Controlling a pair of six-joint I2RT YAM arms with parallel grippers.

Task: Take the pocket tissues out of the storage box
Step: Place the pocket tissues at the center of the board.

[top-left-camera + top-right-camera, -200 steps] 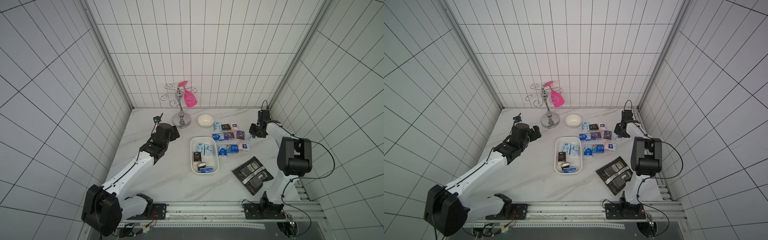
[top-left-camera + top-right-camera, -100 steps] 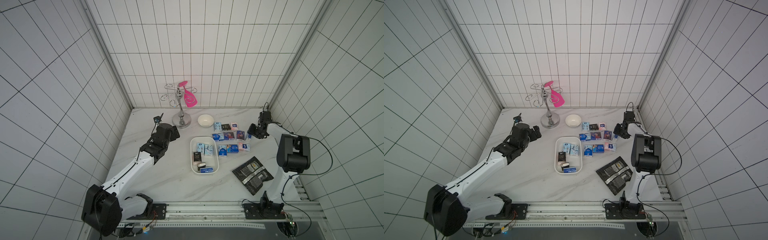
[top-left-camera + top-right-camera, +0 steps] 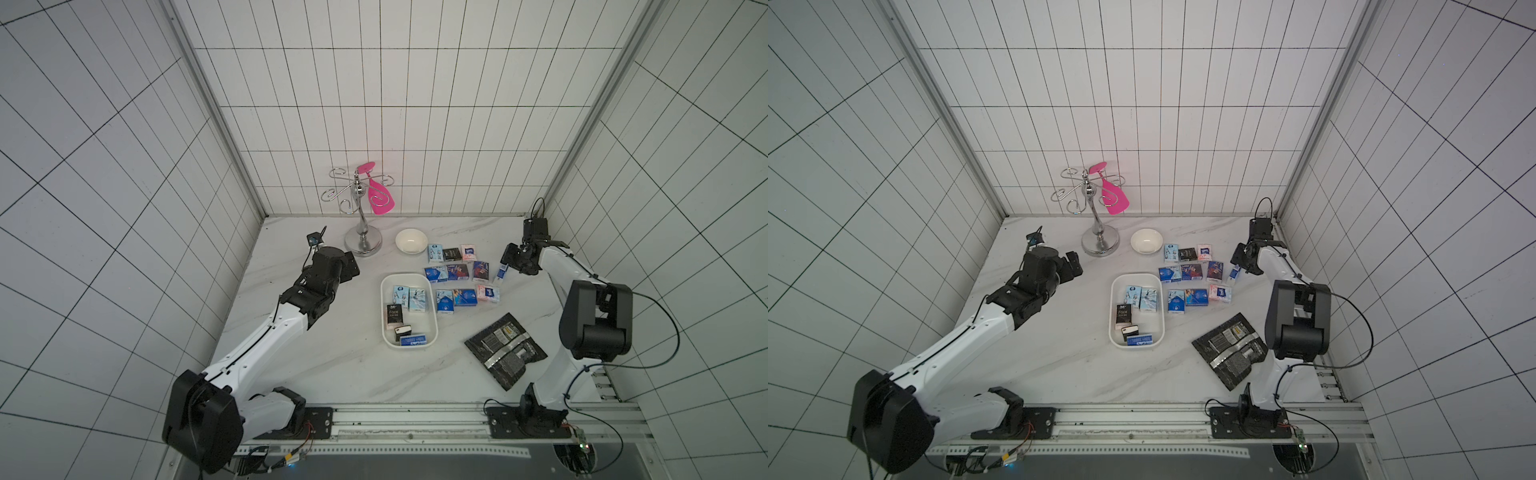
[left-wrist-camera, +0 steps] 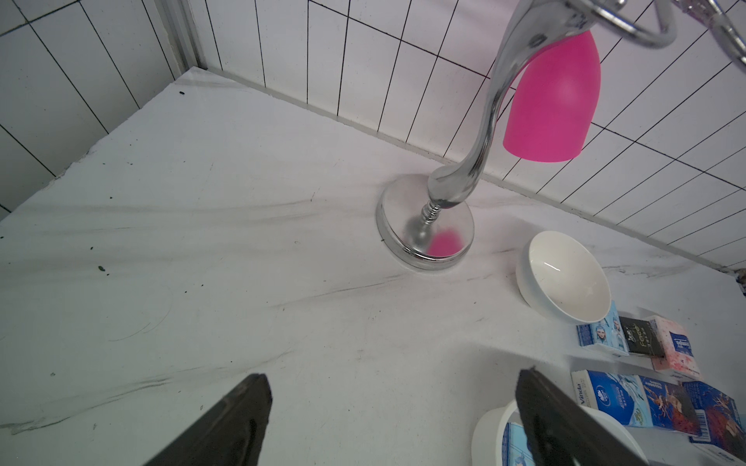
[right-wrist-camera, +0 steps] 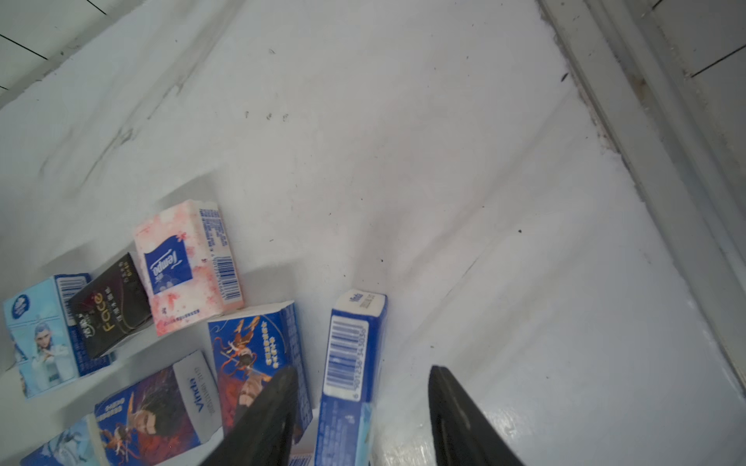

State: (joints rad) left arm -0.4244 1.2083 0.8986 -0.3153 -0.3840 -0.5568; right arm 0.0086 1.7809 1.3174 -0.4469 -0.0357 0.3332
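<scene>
The storage box (image 3: 432, 316) (image 3: 1158, 316), a shallow white tray, lies mid-table with several pocket tissues (image 3: 417, 299) in it. More packets (image 3: 458, 271) (image 3: 1191, 272) lie in rows on the marble to its right. My right gripper (image 3: 509, 261) (image 5: 362, 369) is open at the right end of those rows. A blue packet (image 5: 350, 355) (image 3: 502, 274) stands on edge between its fingers (image 5: 266, 419), free of both. My left gripper (image 3: 351, 266) (image 4: 391, 374) is open and empty over bare marble left of the box, whose rim (image 4: 490, 423) shows by one finger.
A chrome hook stand (image 3: 363, 239) with a pink spatula (image 3: 380, 199) and a small white bowl (image 3: 410, 241) stand at the back. Black-and-silver foil pouches (image 3: 505, 351) lie at the front right. The right wall's frame (image 5: 646, 121) runs close to my right gripper.
My right gripper has opened and let go of the blue packet, which now stands on the table. The left arm has not moved.
</scene>
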